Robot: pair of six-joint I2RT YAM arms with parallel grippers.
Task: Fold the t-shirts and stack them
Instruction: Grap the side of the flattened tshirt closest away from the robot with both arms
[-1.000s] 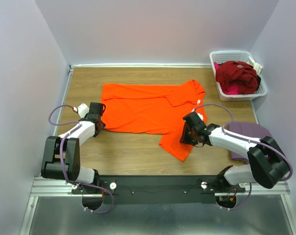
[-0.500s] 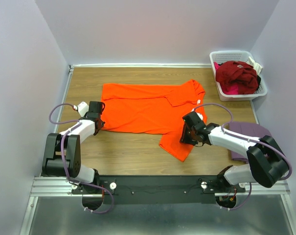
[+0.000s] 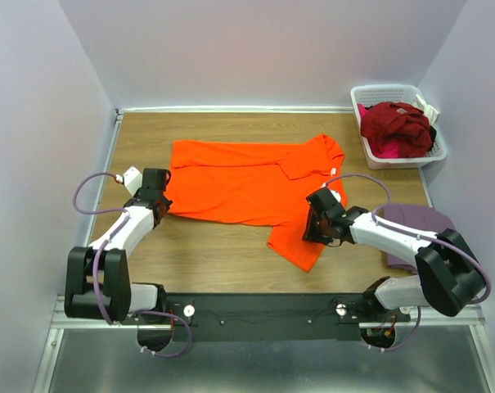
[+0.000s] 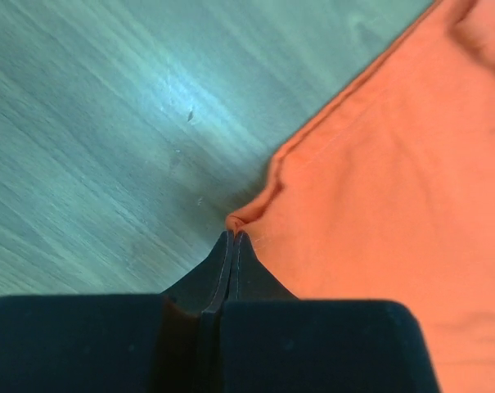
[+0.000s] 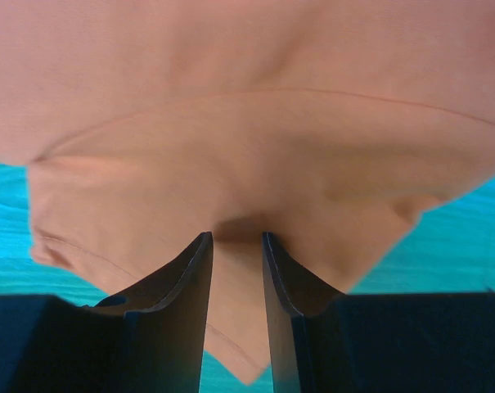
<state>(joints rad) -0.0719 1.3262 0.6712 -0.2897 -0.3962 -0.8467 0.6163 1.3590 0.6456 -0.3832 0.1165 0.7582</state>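
We see the orange t-shirt (image 3: 239,184) lying mostly flat across the tabletop (image 3: 214,254) with one sleeve turned in, so we judge its folding barely begun. The white basket (image 3: 394,88) at the far right holds a dark red tee (image 3: 394,123) and a pink one (image 3: 384,150), both yet to fold. A mauve-purple tee (image 3: 423,219) lies folded by the right arm. The left claw (image 4: 233,237) pinches the orange shirt's near-left corner. The right claw (image 5: 237,241) stands part open astride its near flap.
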